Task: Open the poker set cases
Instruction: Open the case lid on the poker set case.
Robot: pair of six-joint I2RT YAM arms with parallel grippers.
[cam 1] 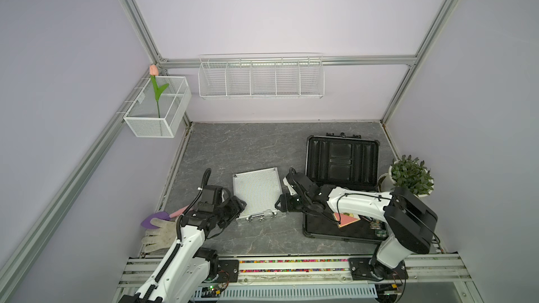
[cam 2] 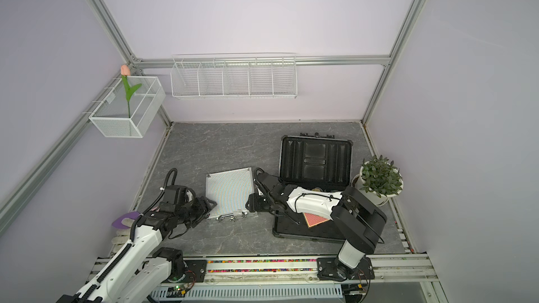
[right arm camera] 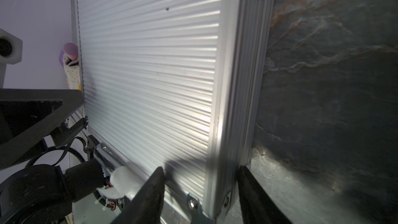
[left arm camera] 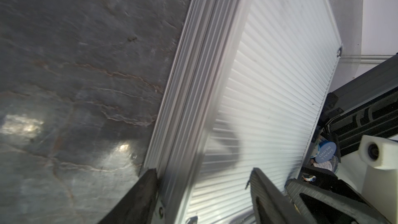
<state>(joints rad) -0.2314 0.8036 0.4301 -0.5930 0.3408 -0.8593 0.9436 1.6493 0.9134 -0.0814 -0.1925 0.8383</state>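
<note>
The small silver ribbed case (cam 1: pixel 256 190) (cam 2: pixel 229 189) lies closed mid-table, latches and handle towards the arms. My left gripper (cam 1: pixel 240 204) (left arm camera: pixel 203 170) stands open astride its front left corner. One finger (left arm camera: pixel 148 182) touches the side edge and the other hangs just above the lid (left arm camera: pixel 269 72). At the front right corner my right gripper (cam 1: pixel 280 204) (right arm camera: pixel 201 168) has closed on the case (right arm camera: pixel 150 61), one fingertip on the lid and one against the side edge. To the right, the large dark case (cam 1: pixel 341 158) (cam 2: pixel 316 158) is open with its lid laid back.
A red card deck (cam 1: pixel 348 218) and chips (cam 1: pixel 377 225) lie in the dark case's base under my right arm. A potted plant (cam 1: pixel 411 176) stands at the far right. A glove (cam 1: pixel 160 228) and purple trowel (cam 1: pixel 151 218) lie left. White wire baskets (cam 1: pixel 261 78) hang on the walls.
</note>
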